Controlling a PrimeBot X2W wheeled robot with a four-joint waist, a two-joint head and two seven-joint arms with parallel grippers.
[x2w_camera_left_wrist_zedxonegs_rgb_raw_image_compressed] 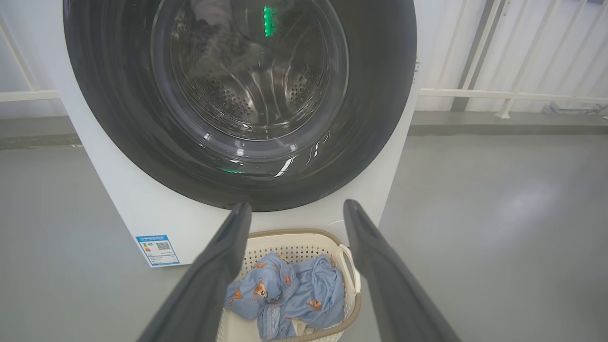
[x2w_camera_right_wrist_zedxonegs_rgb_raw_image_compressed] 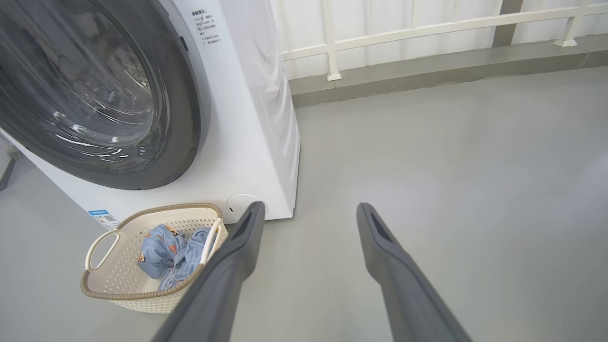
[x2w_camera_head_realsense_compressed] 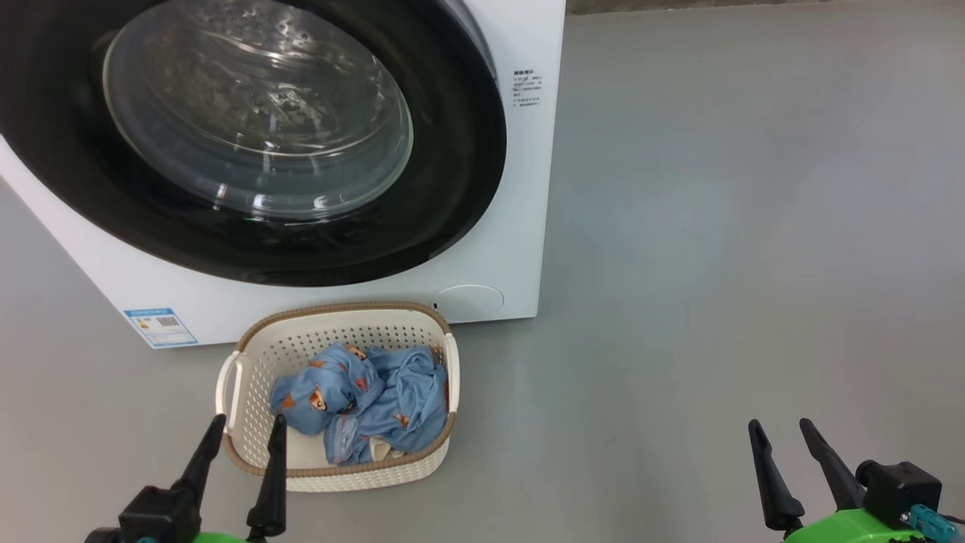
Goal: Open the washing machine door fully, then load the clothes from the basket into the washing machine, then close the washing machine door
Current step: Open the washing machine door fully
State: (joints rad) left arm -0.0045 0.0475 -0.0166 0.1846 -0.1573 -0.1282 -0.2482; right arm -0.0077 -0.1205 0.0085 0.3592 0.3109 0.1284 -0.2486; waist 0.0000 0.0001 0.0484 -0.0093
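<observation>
Washing machine door (x2w_camera_head_realsense_compressed: 452, 173): glossy black ring around a clear, bulging glass window. Washing machine (x2w_camera_head_realsense_compressed: 520, 249): smooth white casing with a slight sheen; perforated steel drum (x2w_camera_left_wrist_zedxonegs_rgb_raw_image_compressed: 223, 99) behind the glass. Basket (x2w_camera_head_realsense_compressed: 301, 347), at 6 o'clock from the door: perforated cream plastic, brown woven-look rim. Clothes (x2w_camera_head_realsense_compressed: 392, 400): soft, matt light-blue cloth. Floor (x2w_camera_head_realsense_compressed: 754, 226): smooth grey, dull sheen.

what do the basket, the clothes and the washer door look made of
The basket: likely moulded cream plastic, matte, walls full of holes; brown rim imitates weave. The clothes: soft light blue fabric, perhaps cotton, lying in loose folds. The washing machine door: glossy black ring, plastic or glass, around a clear glass-like bowl; both show sharp reflections.
</observation>
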